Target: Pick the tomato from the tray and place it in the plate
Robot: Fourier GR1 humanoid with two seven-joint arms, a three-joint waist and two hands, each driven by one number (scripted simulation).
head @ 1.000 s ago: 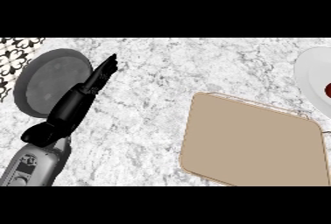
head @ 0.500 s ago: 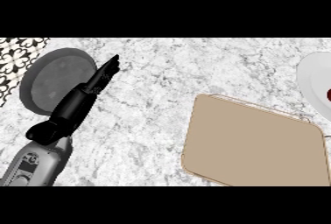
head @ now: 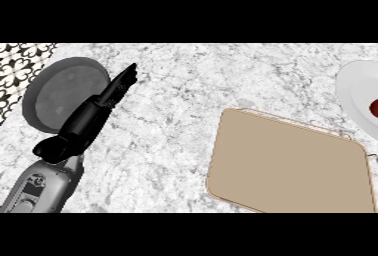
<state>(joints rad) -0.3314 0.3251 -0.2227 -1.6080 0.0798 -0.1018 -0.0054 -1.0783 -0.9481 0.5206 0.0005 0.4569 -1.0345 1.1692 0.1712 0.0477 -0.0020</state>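
A white plate (head: 353, 90) shows at the right edge, cut off by it. On the plate lies a dark red tomato (head: 373, 107), only partly in view. A tan tray (head: 291, 162) sits at the lower right with nothing on it. My left hand (head: 111, 95) rests at the left with its fingers straight, pointing up and to the right, holding nothing. My right hand does not show.
A grey round disc (head: 59, 90) lies on the marble counter (head: 192, 85) under and beside my left hand. A black-and-white patterned surface (head: 16, 65) borders the far left.
My left hand has shifted slightly to the right and tilted a little. The tray, plate and tomato have not moved.
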